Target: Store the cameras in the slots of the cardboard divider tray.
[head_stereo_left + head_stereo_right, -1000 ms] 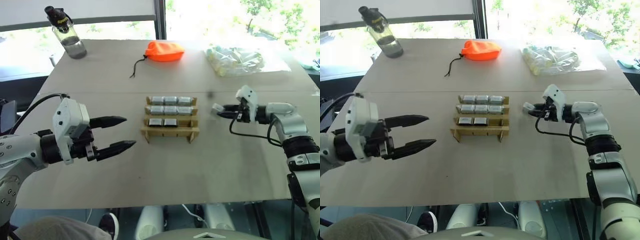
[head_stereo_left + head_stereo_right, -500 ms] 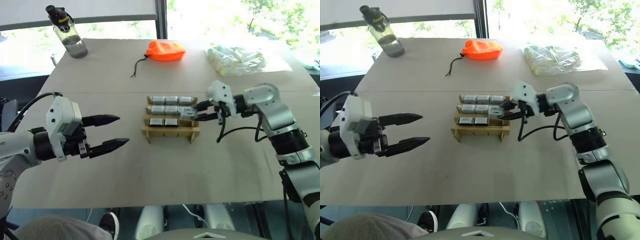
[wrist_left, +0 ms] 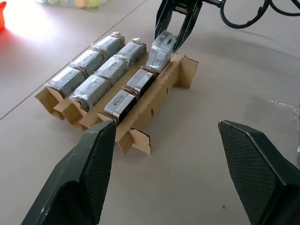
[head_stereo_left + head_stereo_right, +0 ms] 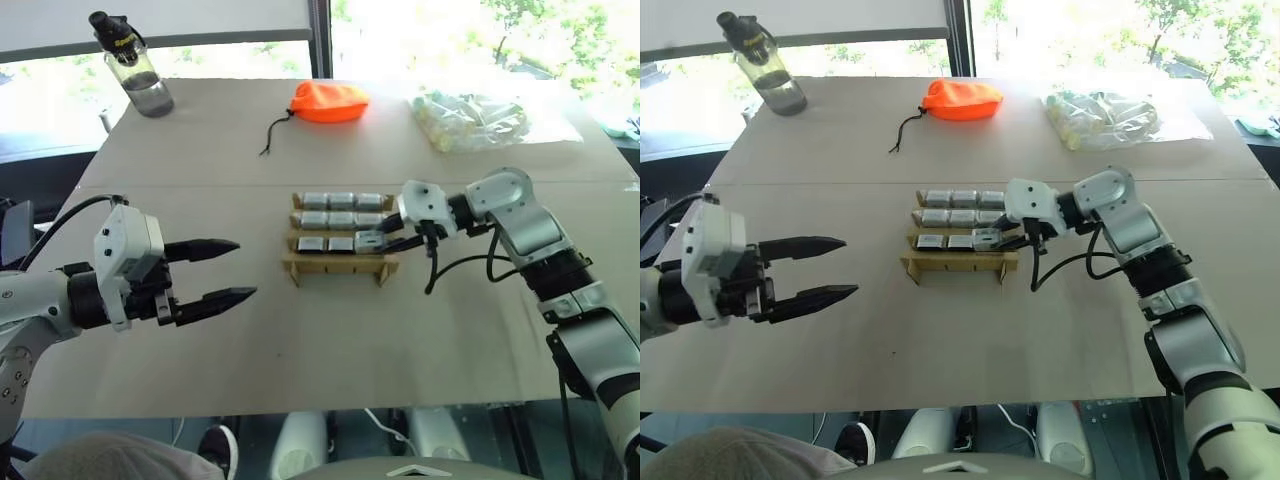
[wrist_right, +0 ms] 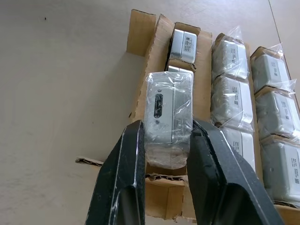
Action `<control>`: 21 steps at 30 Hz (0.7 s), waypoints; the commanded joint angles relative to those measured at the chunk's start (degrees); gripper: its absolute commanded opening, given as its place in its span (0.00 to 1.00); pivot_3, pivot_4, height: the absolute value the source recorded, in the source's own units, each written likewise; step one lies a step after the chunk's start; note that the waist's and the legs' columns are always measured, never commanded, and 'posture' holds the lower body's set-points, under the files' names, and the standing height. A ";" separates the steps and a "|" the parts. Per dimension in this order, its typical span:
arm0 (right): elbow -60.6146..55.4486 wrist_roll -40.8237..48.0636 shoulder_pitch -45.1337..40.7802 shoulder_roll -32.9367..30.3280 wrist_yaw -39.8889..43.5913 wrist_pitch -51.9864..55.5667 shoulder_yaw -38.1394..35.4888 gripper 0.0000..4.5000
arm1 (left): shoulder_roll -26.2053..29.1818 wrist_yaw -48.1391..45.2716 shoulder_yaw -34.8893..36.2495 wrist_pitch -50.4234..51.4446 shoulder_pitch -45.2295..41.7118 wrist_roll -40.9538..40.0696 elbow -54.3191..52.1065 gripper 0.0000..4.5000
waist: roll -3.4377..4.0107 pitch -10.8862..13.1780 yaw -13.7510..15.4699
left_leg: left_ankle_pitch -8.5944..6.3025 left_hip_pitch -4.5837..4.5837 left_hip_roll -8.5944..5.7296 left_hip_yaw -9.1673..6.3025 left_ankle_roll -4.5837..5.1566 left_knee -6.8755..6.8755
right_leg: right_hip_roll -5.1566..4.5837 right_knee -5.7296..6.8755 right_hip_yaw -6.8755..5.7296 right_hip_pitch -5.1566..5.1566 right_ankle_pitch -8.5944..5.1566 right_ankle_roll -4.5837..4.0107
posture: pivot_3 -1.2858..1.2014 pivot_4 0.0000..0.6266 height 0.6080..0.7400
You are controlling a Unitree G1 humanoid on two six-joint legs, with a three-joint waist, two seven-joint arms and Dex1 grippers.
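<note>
The cardboard divider tray (image 4: 340,265) sits mid-table. Its two far rows each hold three wrapped silver cameras (image 4: 342,210), and the third row holds two cameras (image 4: 326,243) on its left. My right gripper (image 4: 374,241) is shut on one more plastic-wrapped camera (image 5: 168,117), held just above the right-hand slot of that third row, over the tray's edge (image 5: 140,28). That row is the nearest. My left gripper (image 4: 243,268) hangs open with nothing in it, well to the left of the tray, fingers (image 3: 96,159) pointing at it.
A water bottle (image 4: 135,65) stands at the far left corner, an orange drawstring pouch (image 4: 330,102) at the far middle, and a clear bag of pale tubes (image 4: 480,118) at the far right. A black cable (image 4: 450,265) loops under my right wrist.
My right gripper swung left with the wrapped camera, from beside the tray to over the third row's right slot, rolling its wrist. The left gripper stayed about where it was.
</note>
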 commanded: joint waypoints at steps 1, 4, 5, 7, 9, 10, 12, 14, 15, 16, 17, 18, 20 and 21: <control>1.56 -0.62 -1.58 0.27 0.03 -1.29 -0.80 0.15 | 0.08 -0.16 1.98 -1.22 0.21 -0.21 -1.11 0.80 | 0.00 0.00 -0.03 | 0.00 0.01 0.00 0.00 0.00 0.00 | 0.00 0.00 0.00 0.01 0.00 0.00 | 0.52 0.24 1.00; 2.41 -0.58 -1.87 0.44 0.00 -1.43 -1.08 0.15 | 0.06 -0.17 2.03 -1.26 0.28 -0.21 -1.13 0.80 | 0.00 0.00 -0.03 | 0.00 0.02 0.00 0.02 0.00 0.01 | 0.00 0.00 0.02 0.01 0.00 0.00 | 0.52 0.24 1.00; 3.02 -0.69 -2.12 0.38 -0.17 -1.57 -1.24 0.15 | 0.12 -0.24 1.94 -1.32 0.24 -0.16 -1.04 0.80 | 0.00 0.00 -0.03 | 0.00 0.02 0.00 0.02 0.00 0.00 | 0.00 0.00 0.02 0.01 0.00 0.00 | 0.52 0.24 1.00; 4.11 -0.80 -2.54 0.27 -0.38 -1.85 -1.54 0.15 | 0.26 -0.38 1.60 -1.49 0.08 0.05 -0.77 0.80 | 0.00 0.00 -0.05 | 0.00 0.02 0.00 0.02 -0.01 0.01 | 0.00 0.01 0.02 0.01 0.00 0.00 | 0.52 0.24 1.00; 4.76 -0.71 -2.76 0.19 -0.59 -2.09 -1.92 0.15 | 0.38 -0.45 1.29 -1.64 -0.09 0.19 -0.63 0.80 | 0.00 0.00 -0.03 | 0.01 0.02 0.00 0.01 -0.01 0.01 | 0.00 0.01 0.02 0.01 0.00 -0.01 | 0.52 0.24 1.00; 4.76 -0.49 -2.77 0.18 -0.62 -1.82 -2.20 0.15 | 0.44 -0.40 1.19 -1.60 -0.26 0.12 -0.62 0.80 | 0.01 0.01 0.00 | 0.01 0.00 0.00 0.00 -0.01 0.01 | -0.01 0.00 0.01 0.00 0.00 -0.01 | 0.52 0.24 1.00; 4.70 -0.38 -2.73 0.13 -0.66 -1.55 -2.42 0.15 | 0.57 -0.40 1.07 -1.52 -0.48 -0.01 -0.59 0.80 | 0.01 0.01 0.02 | 0.01 -0.02 0.00 0.00 -0.01 0.00 | -0.01 0.00 0.00 -0.01 0.00 -0.01 | 0.52 0.24 1.00; 4.30 -0.41 -2.41 -0.04 -0.28 -1.32 -2.24 0.15 | 0.74 -0.50 0.90 -1.50 -0.72 -0.06 -0.41 0.80 | 0.02 0.01 0.01 | 0.00 -0.05 0.00 -0.01 -0.01 -0.01 | -0.02 -0.04 -0.02 -0.01 0.00 -0.01 | 0.52 0.24 1.00; 3.99 -0.27 -2.16 -0.01 -0.13 -1.04 -2.22 0.15 | 0.82 -0.56 0.82 -1.52 -0.85 -0.06 -0.29 0.80 | 0.02 0.01 0.01 | 0.00 -0.06 0.00 -0.01 -0.01 -0.02 | -0.03 -0.05 -0.02 -0.01 0.00 -0.01 | 0.52 0.24 1.00; 3.58 -0.10 -1.84 0.01 0.10 -0.73 -2.14 0.15 | 0.91 -0.62 0.74 -1.54 -0.96 -0.04 -0.19 0.80 | 0.02 0.01 0.02 | 0.00 -0.07 -0.01 -0.02 -0.01 -0.02 | -0.03 -0.06 -0.03 -0.01 0.00 0.00 | 0.52 0.24 1.00; 3.16 -0.01 -1.49 0.03 0.28 -0.42 -2.01 0.15 | 0.99 -0.66 0.66 -1.55 -1.05 -0.04 -0.10 0.80 | 0.02 0.01 0.02 | 0.00 -0.07 -0.01 -0.02 -0.01 -0.02 | -0.04 -0.06 -0.04 -0.01 0.00 0.00 | 0.52 0.24 1.00; 2.88 -0.01 -1.24 0.06 0.39 -0.25 -1.88 0.15 | 1.07 -0.72 0.60 -1.57 -1.14 -0.04 -0.01 0.80 | 0.02 0.01 0.03 | 0.00 -0.07 -0.01 -0.03 -0.01 -0.02 | -0.04 -0.06 -0.05 -0.01 0.00 0.00 | 0.52 0.24 1.00; 2.21 0.06 -0.60 0.24 0.61 0.16 -1.58 0.15 | 1.28 -0.89 0.44 -1.56 -1.32 -0.03 0.10 0.80 | 0.02 0.01 0.03 | 0.00 -0.07 -0.01 -0.06 -0.01 -0.02 | -0.04 -0.06 -0.07 -0.01 0.00 0.00 | 0.52 0.24 1.00; 1.68 0.23 -0.08 0.34 1.02 0.63 -1.31 0.15 | 1.38 -0.90 0.37 -1.43 -1.42 -0.10 -0.02 0.80 | 0.02 0.01 0.03 | 0.00 -0.07 -0.01 -0.06 -0.01 -0.02 | -0.05 -0.05 -0.07 -0.01 0.00 0.00 | 0.52 0.24 1.00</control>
